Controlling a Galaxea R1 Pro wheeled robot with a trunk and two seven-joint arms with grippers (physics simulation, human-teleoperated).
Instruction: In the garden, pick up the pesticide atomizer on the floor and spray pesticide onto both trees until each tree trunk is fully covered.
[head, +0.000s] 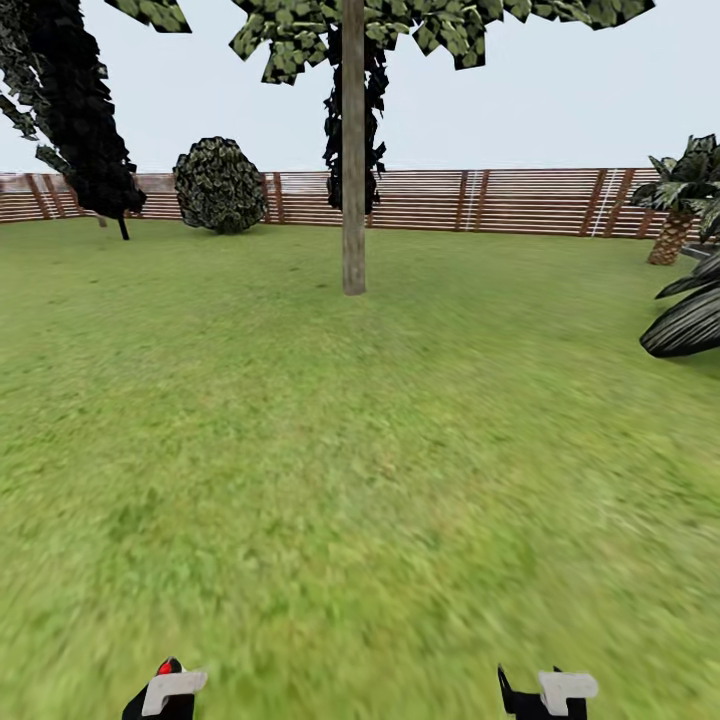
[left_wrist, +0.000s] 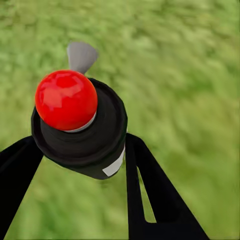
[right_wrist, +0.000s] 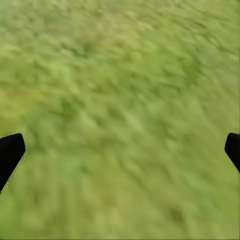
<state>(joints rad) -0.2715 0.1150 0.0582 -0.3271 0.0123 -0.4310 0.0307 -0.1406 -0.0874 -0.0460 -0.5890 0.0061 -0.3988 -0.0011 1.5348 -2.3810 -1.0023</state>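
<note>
Green lawn (head: 360, 480) spreads ahead to a brown slatted fence (head: 520, 200), and one tree trunk (head: 353, 180) stands upright in the middle distance, well apart from the robot. The pickup looks done: the pesticide atomizer (left_wrist: 80, 125) sits pinched between the two black fingers of the left gripper (left_wrist: 82, 150), held low at the near edge of the head view, where its red tip (head: 165, 666) just peeks out. So the step in hand is, by my judgement, the approach to the trunk. The next move calls for driving closer across the grass, then raising the left arm so the nozzle faces the bark before spraying.

Seen from the left wrist, the bottle is a stubby black cylinder with a glossy red ball on top, a thin pale ring under the ball and a white patch on its side; a small grey tab juts out behind it.

The right gripper (right_wrist: 120, 150) hangs over bare grass with its fingers spread wide and nothing between them.
</note>
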